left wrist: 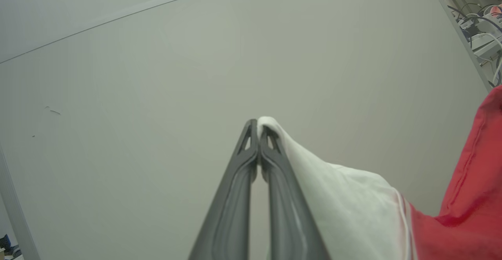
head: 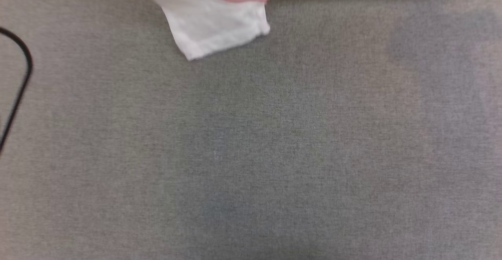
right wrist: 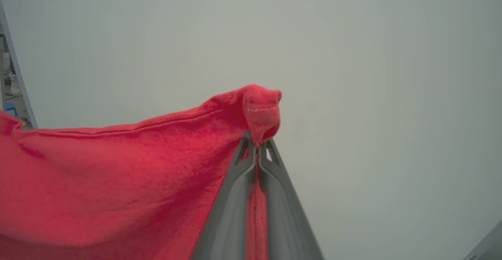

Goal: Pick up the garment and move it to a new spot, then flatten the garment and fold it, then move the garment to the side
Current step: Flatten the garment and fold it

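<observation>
One garment [head: 213, 24] is seen at the far edge of the head view, with one white sleeve below its red body. Of two grippers, the left gripper [left wrist: 258, 127] is clamped on the white sleeve and the right gripper [right wrist: 258, 145] on a red edge. Grey table top [head: 251, 154] lies open nearer, and one black cable [head: 24, 68] is seen at the left edge.

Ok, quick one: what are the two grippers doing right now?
The left gripper is shut on the garment, pinching its white sleeve.
The right gripper is shut on the garment, pinching a red edge.
</observation>
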You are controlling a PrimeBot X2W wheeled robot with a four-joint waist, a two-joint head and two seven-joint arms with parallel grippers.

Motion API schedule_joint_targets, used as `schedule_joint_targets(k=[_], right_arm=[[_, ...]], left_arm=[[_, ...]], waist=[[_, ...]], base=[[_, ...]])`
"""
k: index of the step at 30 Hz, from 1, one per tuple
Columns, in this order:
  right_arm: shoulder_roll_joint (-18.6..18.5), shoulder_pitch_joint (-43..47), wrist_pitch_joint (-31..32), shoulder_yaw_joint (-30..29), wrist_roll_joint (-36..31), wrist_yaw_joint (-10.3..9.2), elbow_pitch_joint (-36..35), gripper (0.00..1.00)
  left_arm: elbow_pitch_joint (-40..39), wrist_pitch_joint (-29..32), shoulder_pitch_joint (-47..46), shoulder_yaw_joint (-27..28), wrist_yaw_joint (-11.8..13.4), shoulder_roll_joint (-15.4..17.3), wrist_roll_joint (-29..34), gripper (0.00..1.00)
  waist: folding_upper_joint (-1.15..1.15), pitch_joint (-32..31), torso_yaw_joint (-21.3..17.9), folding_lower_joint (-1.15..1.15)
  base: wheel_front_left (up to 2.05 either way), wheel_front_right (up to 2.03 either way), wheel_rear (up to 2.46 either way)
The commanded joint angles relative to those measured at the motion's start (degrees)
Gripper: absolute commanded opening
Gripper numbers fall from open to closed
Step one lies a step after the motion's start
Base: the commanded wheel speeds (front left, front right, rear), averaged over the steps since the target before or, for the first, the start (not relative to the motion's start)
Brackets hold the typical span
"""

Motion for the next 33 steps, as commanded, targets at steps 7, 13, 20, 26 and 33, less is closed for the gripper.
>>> schedule_joint_targets(k=[7, 13, 20, 26, 33], right_arm=[[2.99, -11.59, -6.74, 0.89, -3.61, -0.04, 10.72, 0.0], [4.25, -18.96, -11.52, 1.79, -4.72, -0.04, 17.91, 0.0], [5.19, -21.81, -14.59, 6.11, -4.33, -0.04, 24.58, 0.0], [7.22, -16.97, -18.76, 9.93, -0.89, -0.04, 28.63, 0.0], [8.54, -6.95, -22.67, 15.5, 4.29, -0.04, 29.34, 0.0]], left_arm=[[9.11, -3.63, -11.43, -2.12, -0.15, 0.9, -0.03, 0.0], [15.66, -5.75, -17.88, -3.22, -0.15, 1.24, -0.34, 0.0], [19.81, -6.86, -18.8, -5.7, -0.15, 1.33, -2.49, 0.0], [19.19, -7.1, -12.11, -6.82, -0.15, 2.57, -5.18, 0.0], [9.85, -7.12, 5.77, -3.75, 1.14, 5.43, -5.17, 0.0]], waist=[[0.0, 6.99, -2.71, -0.01], [0.0, 6.62, -2.82, -0.01], [0.0, 6.84, -2.36, -0.01], [0.0, 7.05, -2.81, -0.01], [0.0, 5.34, -2.95, -0.01]], base=[[0.0, 0.0, 0.0], [0.0, 0.0, 0.0], [0.0, 0.0, 0.0], [0.0, 0.0, 0.0], [0.0, 0.0, 0.0]])
